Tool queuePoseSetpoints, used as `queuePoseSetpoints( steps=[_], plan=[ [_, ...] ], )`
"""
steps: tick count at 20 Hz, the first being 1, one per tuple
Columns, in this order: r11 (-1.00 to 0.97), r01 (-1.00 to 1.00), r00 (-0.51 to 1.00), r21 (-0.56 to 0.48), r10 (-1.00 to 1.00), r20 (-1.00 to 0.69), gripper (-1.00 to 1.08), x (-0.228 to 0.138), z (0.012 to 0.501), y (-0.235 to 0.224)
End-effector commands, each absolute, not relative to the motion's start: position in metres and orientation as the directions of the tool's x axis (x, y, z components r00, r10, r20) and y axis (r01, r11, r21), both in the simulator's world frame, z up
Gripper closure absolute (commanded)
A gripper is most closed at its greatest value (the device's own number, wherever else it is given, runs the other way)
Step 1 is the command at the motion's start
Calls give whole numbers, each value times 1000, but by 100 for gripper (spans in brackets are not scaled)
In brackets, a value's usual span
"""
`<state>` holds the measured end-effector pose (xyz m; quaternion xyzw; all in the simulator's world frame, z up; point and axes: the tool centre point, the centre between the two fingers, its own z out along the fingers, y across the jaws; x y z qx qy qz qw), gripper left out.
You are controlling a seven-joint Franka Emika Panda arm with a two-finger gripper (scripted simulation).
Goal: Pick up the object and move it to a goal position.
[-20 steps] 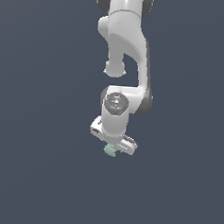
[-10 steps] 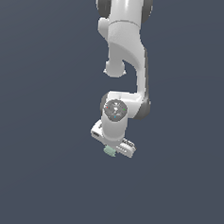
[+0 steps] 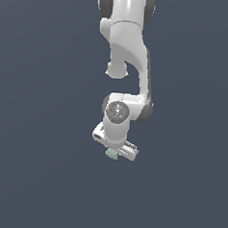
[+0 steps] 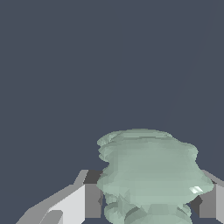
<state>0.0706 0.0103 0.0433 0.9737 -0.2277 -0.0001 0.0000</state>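
While clamped in claw (image 3: 114, 153) | object (image 4: 148, 173) mint-green, ridged, lumpy

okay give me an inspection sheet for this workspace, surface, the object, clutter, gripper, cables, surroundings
Surface: plain dark grey-blue; no edge or markings seen.
Job's things: mint-green object, ridged sides, sits between the fingers.
Clutter: nothing seen.
Gripper: white gripper points down, shut on the object.
Cables: nothing seen.
Surroundings: white arm comes in from the exterior view's top; no goal marker seen.
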Motion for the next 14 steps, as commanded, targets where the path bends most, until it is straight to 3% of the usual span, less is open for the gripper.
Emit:
queuePoseSetpoints(
  steps=[1, 8, 14],
  plan=[
    [-896, -443, 896, 0, -443, 0, 108, 71, 44, 11],
    [-900, -436, 900, -9, -436, 16, 108, 78, 71, 23],
    [-907, -420, 906, -28, -421, 51, 108, 91, 134, 50]
  ],
)
